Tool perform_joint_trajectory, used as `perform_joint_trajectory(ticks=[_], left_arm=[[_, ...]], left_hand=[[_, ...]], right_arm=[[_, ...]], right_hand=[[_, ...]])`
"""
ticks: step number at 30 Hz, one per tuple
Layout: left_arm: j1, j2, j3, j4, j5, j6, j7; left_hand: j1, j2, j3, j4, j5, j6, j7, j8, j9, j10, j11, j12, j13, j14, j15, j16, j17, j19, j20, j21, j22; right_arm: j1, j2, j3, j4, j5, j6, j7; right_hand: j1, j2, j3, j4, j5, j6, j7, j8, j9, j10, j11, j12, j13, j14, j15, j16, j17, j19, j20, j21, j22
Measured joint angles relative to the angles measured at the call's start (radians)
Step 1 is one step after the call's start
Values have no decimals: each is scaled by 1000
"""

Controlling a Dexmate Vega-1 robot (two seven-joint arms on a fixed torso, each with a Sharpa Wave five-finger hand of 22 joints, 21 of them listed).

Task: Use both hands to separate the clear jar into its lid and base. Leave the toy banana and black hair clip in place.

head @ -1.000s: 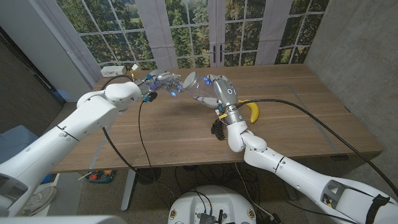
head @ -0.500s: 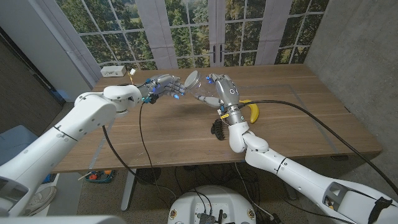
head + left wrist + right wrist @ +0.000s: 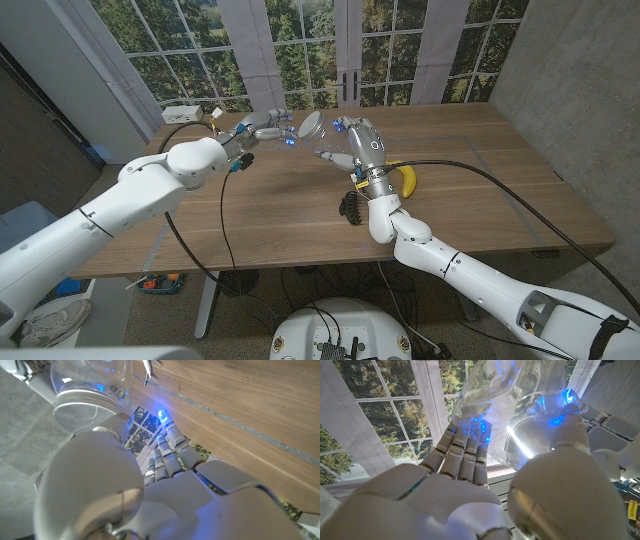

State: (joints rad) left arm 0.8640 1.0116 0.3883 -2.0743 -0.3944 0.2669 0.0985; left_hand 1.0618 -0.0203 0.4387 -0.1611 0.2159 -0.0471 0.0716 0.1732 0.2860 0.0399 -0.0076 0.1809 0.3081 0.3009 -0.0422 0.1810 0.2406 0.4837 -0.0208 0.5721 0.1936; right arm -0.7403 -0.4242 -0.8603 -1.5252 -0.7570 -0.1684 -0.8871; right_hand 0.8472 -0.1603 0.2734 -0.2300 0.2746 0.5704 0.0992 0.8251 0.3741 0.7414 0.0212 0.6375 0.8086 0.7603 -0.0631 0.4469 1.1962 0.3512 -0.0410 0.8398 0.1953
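Head view: the clear jar (image 3: 322,139) is held tilted above the wooden table (image 3: 480,190) by the right hand (image 3: 360,143), whose fingers are clamped round its body, the lid (image 3: 309,125) pointing toward ten o'clock. The left hand (image 3: 258,131) is seen just beside the lid at nine o'clock, fingers spread and gripping nothing (contact cannot be judged). The toy banana (image 3: 405,178) lies on the table at four o'clock from the jar; the black hair clip (image 3: 351,206) lies at six o'clock, partly behind the right forearm.

Left wrist view: the jar's lid (image 3: 82,402) is seen beyond the left hand (image 3: 165,475), with extended fingers (image 3: 167,445) beside it.

Right wrist view: the jar (image 3: 520,405) is gripped between the fingers (image 3: 462,457) and thumb of the right hand (image 3: 470,495).
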Motion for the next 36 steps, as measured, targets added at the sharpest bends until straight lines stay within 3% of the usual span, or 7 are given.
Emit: perform_joint_trajectory(ticks=[3, 6, 9, 16, 18, 30, 36], left_arm=[[-5, 19, 16, -2, 100, -36, -13], [-8, 28, 23, 7, 184, -89, -31], [-15, 31, 24, 31, 225, -149, -61], [-32, 11, 24, 110, 232, -180, -79], [-39, 1, 22, 134, 219, -323, -184], [-83, -39, 15, 223, 182, -417, -296], [-124, -52, 28, 262, 159, -426, -361]], left_hand=[[-29, -7, -42, 2, -5, -49, -79, 5, -31, -62, -4, 2, -21, -81, 21, 0, -25, -57, 57, -34, -15], [-81, -35, -85, 8, -15, -61, -230, 18, -54, -85, -14, 16, -42, -112, 35, 0, -46, -44, 98, -59, -22], [-163, -65, -130, 26, -28, -38, -280, 31, -65, -84, -25, 27, -56, -116, 36, 5, -54, -2, 140, -69, -22], [-282, -94, -183, 64, -31, 13, -287, 46, -73, -52, -25, 39, -71, -117, 58, 9, -54, 47, 196, -92, -27], [-284, -94, -188, 61, -31, 23, -290, 46, -75, -46, -31, 42, -75, -115, 61, 9, -55, 46, 197, -95, -27], [-108, 7, -97, -24, -19, 65, -291, 46, -86, -28, -32, 44, -95, -83, 60, 11, -59, 110, 108, -133, -25], [-114, -19, -117, -2, -24, 94, -290, 46, -86, -50, -45, 36, -104, -136, 83, 0, -64, 72, 207, -185, -26]], right_arm=[[6, 4, 0, 11, 2, 0, -2], [11, 8, -3, 20, 4, 2, -3], [15, 11, -6, 27, 4, 3, -3], [17, 12, -8, 30, 8, 5, -3], [25, 14, -14, 41, 8, 5, -2], [32, 10, -19, 42, 10, 5, 9], [34, 9, -19, 42, 11, 5, 14]], right_hand=[[0, 0, 0, 0, 0, 0, 0, 0, 0, 0, 0, -1, 0, 0, 0, 0, 1, 0, 0, 4, 0], [0, 0, 0, 0, 0, 0, 0, 0, 0, 0, 0, -1, 0, 0, 0, 0, 1, 0, 0, 4, 0], [0, 0, 0, 0, 4, 0, 0, 0, 0, 0, 0, -5, 0, 0, 0, 0, 1, 0, 0, 7, 0], [0, 0, 0, 0, 4, 0, 0, 0, 0, 0, 0, -8, 2, 0, 0, 0, 1, 0, 0, 11, 0], [0, 0, 0, 0, 4, 0, 0, 0, 0, 0, 0, -8, 3, 0, 0, 0, 1, 0, 0, 11, 0], [0, 0, 0, 0, 4, 0, 0, 0, 0, 0, 0, -12, 5, 0, 0, -3, 1, 0, 0, 19, 0], [0, 0, 0, 0, 3, 0, 0, 0, 0, 0, 0, -12, 5, 0, 0, -3, 1, -3, -4, 19, 0]])
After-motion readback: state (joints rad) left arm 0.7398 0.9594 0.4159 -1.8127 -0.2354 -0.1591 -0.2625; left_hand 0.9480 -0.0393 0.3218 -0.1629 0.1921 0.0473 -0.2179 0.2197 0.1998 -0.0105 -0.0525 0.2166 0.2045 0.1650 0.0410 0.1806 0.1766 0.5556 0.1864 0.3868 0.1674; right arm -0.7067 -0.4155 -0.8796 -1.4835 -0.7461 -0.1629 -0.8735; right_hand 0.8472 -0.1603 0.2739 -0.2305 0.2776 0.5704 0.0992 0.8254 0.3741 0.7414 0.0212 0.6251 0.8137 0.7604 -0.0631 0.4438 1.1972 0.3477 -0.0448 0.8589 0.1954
